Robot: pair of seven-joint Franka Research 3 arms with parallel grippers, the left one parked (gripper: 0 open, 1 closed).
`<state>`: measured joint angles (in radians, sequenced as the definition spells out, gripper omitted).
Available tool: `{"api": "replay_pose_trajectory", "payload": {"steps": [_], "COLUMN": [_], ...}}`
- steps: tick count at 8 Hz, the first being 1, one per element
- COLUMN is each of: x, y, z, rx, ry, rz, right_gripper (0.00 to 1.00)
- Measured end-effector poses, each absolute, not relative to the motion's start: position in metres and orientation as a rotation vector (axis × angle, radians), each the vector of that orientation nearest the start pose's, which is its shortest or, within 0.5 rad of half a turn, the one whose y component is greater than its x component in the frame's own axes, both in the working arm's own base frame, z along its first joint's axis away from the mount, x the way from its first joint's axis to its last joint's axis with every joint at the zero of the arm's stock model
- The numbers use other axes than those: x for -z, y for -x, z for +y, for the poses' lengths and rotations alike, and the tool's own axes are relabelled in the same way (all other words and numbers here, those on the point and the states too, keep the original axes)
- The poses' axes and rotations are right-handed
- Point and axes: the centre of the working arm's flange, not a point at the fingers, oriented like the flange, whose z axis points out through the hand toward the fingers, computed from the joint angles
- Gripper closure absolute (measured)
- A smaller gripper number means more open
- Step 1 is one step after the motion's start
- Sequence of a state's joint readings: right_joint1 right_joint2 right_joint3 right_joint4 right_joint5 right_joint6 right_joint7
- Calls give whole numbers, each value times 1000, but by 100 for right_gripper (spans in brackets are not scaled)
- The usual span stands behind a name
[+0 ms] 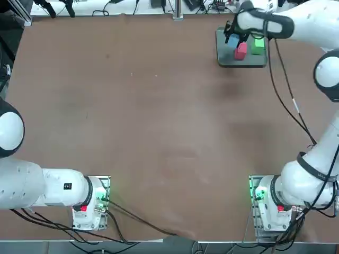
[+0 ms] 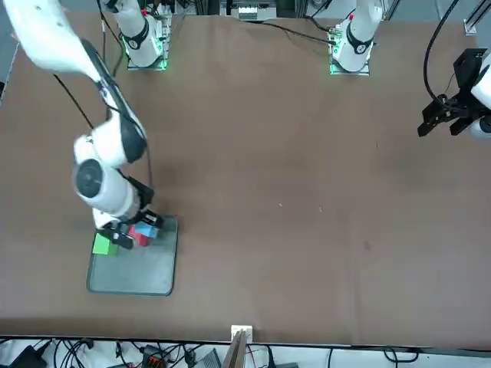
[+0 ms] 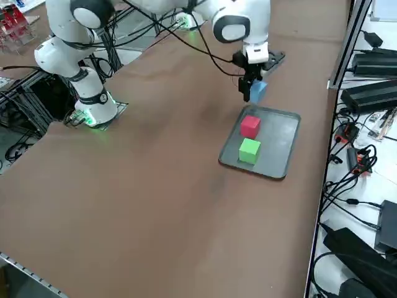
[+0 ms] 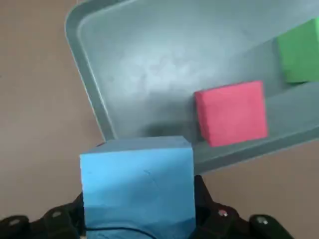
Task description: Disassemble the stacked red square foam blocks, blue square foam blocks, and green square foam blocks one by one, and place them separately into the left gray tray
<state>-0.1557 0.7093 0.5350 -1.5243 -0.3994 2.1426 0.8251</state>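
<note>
From overhead, the right gripper [image 1: 233,36] hangs over the tray [image 1: 226,59] at the far right of the table [image 1: 143,121], with the blue cube [image 1: 233,40] partly hidden under the wrist. The red cube [image 1: 241,51] lies in the tray just beside the blue one, and the green cube [image 1: 258,46] lies in the tray at the red cube's right, near the tray's right edge. From the front, the right gripper [image 2: 134,228] is low over the tray's [image 2: 149,276] far rim, the blue cube [image 2: 147,222] caught between its fingers; the red cube [image 2: 141,234] sits just in front of it and the green cube [image 2: 102,244] rests at the tray's left edge, apart from the other 2. From the right side, the gripper [image 3: 249,89] points down with the blue cube [image 3: 258,90] clamped in it, raised clear of the tray [image 3: 282,144] at its far end; the red cube [image 3: 250,126] and green cube [image 3: 249,149] sit separately on the tray floor, red farther, green nearer, with a small gap between them. At the wrist, the 2 fingers [image 4: 208,199] press the sides of the blue cube [image 4: 137,181], which fills the space between them above the tray's rim [image 4: 89,94]; the red cube [image 4: 232,113] rests inside near that rim and the green cube [image 4: 300,55] lies beyond it, cut off by the picture's edge.
</note>
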Motion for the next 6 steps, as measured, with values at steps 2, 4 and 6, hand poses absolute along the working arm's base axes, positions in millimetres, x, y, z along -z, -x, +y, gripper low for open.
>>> {"api": "replay_pose_trajectory", "payload": {"steps": [2,4,6], "x": [-259,-243,-233], "y": [-685,-688,-690], "z": [182,179,182], "rx": [26,51,75], "ry": [3104,3096,3069], "rz": [518,508,502], "right_gripper": [21,21,21]}}
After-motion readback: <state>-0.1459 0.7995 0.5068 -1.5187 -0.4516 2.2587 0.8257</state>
